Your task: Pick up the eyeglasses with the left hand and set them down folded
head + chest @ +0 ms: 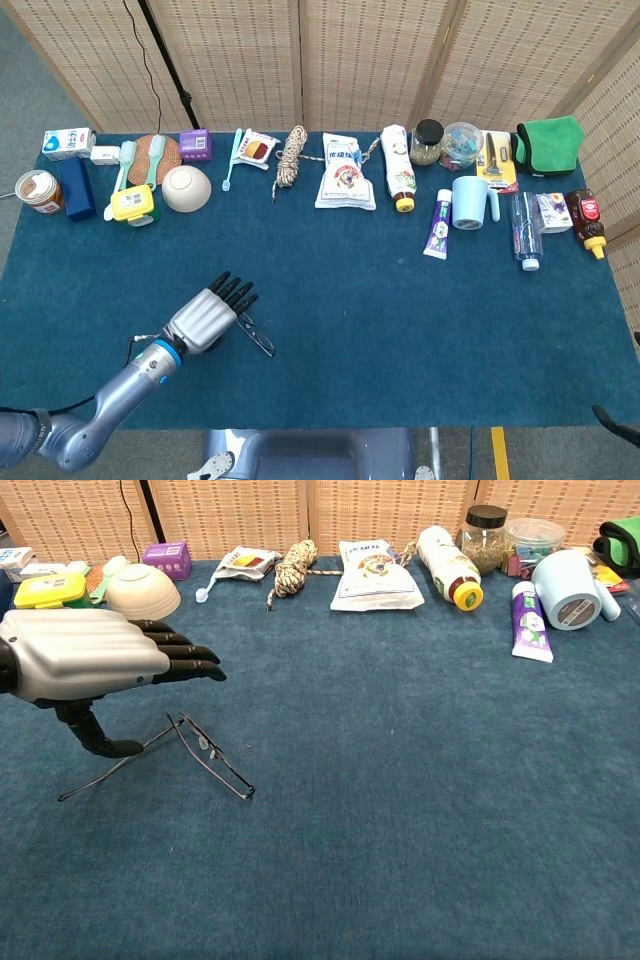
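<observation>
The eyeglasses (257, 336) (212, 763) are thin and dark-framed. They lie on the blue tablecloth at the front left, with one temple stretched out to the left along the cloth. My left hand (205, 318) (85, 655) hovers just above and left of them. Its fingers (185, 660) point straight out over the frame without touching it. The thumb (100, 742) reaches down to the cloth beside the outstretched temple and seems to touch it. Nothing is pinched in the hand. My right hand shows only its fingertips, at the right edge of the head view.
Along the back edge stand a beige bowl (187, 188), a yellow box (131, 204), a rope coil (290, 156), a white bag (345, 172), a bottle (398, 168), a toothpaste tube (439, 224) and a blue cup (471, 202). The table's front edge (300, 425) runs close below the glasses.
</observation>
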{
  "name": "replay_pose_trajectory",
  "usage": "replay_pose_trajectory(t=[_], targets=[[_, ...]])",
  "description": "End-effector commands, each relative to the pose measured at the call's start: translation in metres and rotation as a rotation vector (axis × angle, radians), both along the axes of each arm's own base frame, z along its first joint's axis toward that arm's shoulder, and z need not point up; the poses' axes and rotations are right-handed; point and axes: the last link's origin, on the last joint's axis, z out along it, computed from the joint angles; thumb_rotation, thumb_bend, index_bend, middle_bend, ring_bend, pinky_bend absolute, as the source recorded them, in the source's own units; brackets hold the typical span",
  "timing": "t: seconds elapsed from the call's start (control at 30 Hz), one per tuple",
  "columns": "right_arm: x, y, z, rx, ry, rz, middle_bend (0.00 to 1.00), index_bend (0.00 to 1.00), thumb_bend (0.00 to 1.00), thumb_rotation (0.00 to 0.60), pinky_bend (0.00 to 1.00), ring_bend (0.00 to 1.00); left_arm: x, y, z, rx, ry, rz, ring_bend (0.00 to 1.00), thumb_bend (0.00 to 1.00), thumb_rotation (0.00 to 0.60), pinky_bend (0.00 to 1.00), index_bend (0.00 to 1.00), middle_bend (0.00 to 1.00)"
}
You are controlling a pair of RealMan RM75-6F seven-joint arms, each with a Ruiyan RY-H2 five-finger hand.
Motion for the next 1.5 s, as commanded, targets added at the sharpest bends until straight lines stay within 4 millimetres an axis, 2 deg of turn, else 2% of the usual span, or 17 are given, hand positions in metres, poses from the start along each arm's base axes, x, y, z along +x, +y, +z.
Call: replay_pose_trajectory(t=[0.03, 0.3, 0.47, 0.6, 0.8, 1.13, 1.5], targets=[[-0.001, 0.001, 0.001, -0.003, 0.0, -0.001, 0.0, 0.01, 0.0, 0.6, 0.0, 0.0, 0.01, -0.006, -0.012, -0.025, -0.059, -0.017, 0.0, 0.3, 0.512, 0.0, 0.0, 0.0], [-0.003, 0.005, 0.005, -0.018, -0.002, -0.008, 0.0, 0.01, 0.0, 0.6, 0.0, 0.0, 0.028, -0.012, -0.037, -0.09, -0.059, -0.038, 0.0, 0.3, 0.514, 0.0, 0.0, 0.0], [-0.005, 0.008, 0.006, -0.021, -0.004, -0.013, 0.0, 0.01, 0.0, 0.6, 0.0, 0.0, 0.037, -0.015, -0.051, -0.072, -0.06, -0.058, 0.0, 0.3, 0.512, 0.0, 0.0, 0.0], [-0.006, 0.01, 0.007, -0.025, -0.004, -0.015, 0.0, 0.01, 0.0, 0.6, 0.0, 0.0, 0.046, -0.009, -0.07, -0.051, -0.076, -0.029, 0.0, 0.3, 0.512, 0.0, 0.0, 0.0], [-0.007, 0.012, 0.007, -0.026, -0.006, -0.022, 0.0, 0.01, 0.0, 0.6, 0.0, 0.0, 0.055, 0.001, -0.085, -0.021, -0.085, 0.001, 0.0, 0.3, 0.511, 0.0, 0.0, 0.0], [-0.008, 0.011, 0.007, -0.024, -0.004, -0.029, 0.0, 0.01, 0.0, 0.6, 0.0, 0.0, 0.067, 0.025, -0.095, 0.071, -0.136, 0.047, 0.0, 0.3, 0.512, 0.0, 0.0, 0.0], [-0.009, 0.008, 0.005, -0.014, -0.003, -0.029, 0.0, 0.01, 0.0, 0.6, 0.01, 0.0, 0.051, 0.05, -0.085, 0.147, -0.109, 0.114, 0.0, 0.3, 0.511, 0.0, 0.0, 0.0]])
